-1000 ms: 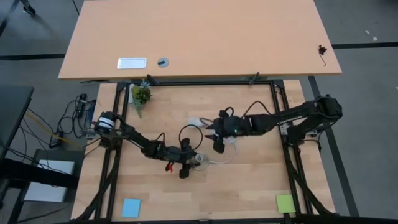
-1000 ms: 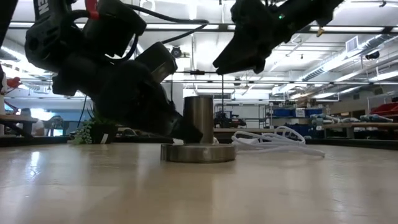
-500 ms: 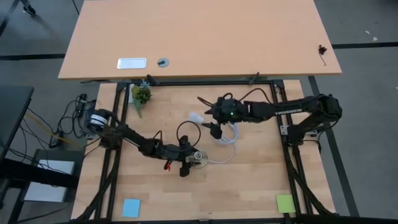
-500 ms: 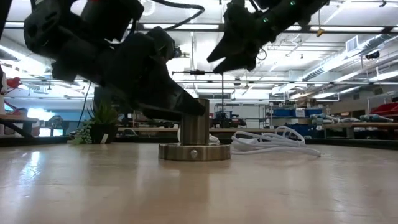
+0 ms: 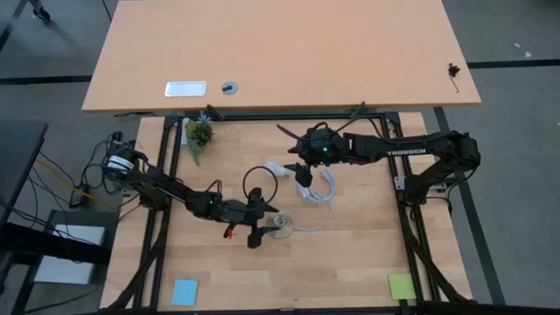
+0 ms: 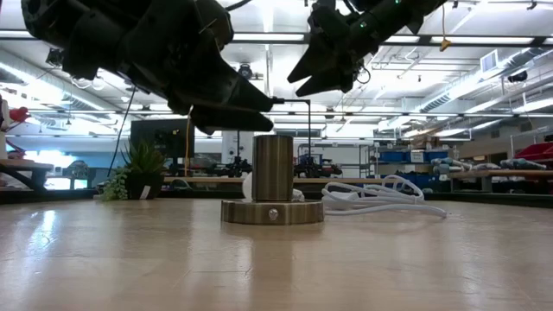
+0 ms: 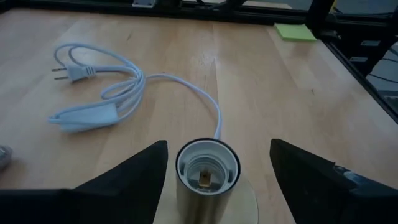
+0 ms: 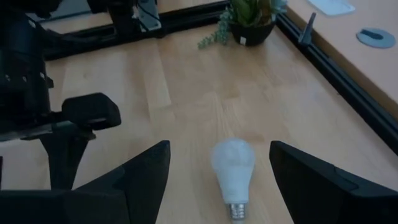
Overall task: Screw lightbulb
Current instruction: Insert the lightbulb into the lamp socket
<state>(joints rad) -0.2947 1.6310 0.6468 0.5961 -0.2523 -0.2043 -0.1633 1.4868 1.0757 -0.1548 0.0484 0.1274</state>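
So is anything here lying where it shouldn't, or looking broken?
Nothing looks broken. The lightbulb lies on its side on the wood, not yet in the socket, which stands upright and empty. The white cable sprawls in loose loops beside it. The right gripper hovers open over the bulb; the left gripper is open just above the socket.

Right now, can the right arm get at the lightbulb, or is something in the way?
Probably yes. The right gripper hangs open above the lightbulb, which lies on its side on bare table between the spread fingers. The coiled cable and left gripper, at the socket, sit clear of it.
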